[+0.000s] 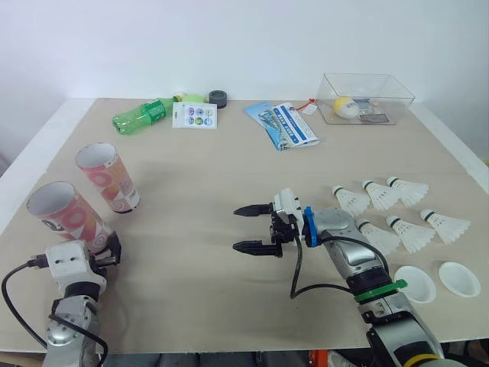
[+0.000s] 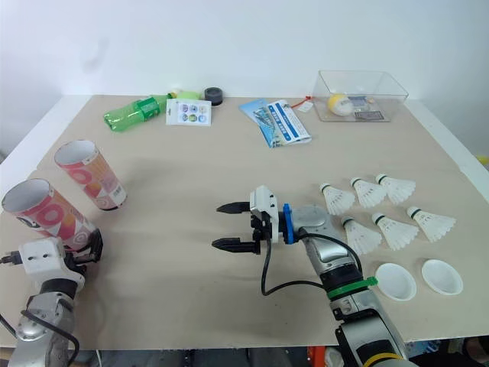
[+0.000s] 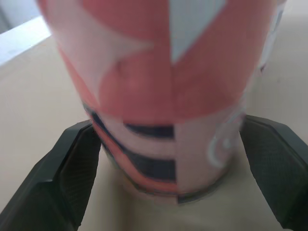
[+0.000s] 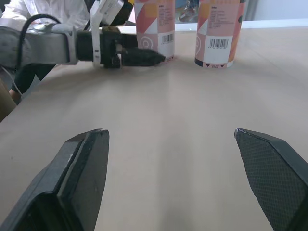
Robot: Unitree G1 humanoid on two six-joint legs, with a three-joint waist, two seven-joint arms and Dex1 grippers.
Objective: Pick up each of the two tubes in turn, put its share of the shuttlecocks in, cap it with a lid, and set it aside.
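Two pink patterned tubes stand open-topped at the table's left: a near tube (image 1: 65,214) and a far tube (image 1: 107,177). My left gripper (image 1: 105,247) is at the base of the near tube. In the left wrist view its fingers (image 3: 72,168) stand open on either side of that tube (image 3: 168,86), close against its wall. My right gripper (image 1: 252,228) hovers open and empty over the middle of the table, pointing toward the tubes. Several white shuttlecocks (image 1: 397,210) lie at the right. Two white lids (image 1: 415,284) sit near the front right edge.
Along the back lie a green bottle (image 1: 145,115), a sticker card (image 1: 194,115), a black tape roll (image 1: 219,98), blue leaflets (image 1: 283,125) and a clear box (image 1: 365,97) holding a yellow ball. Bare tabletop lies between the tubes and my right gripper.
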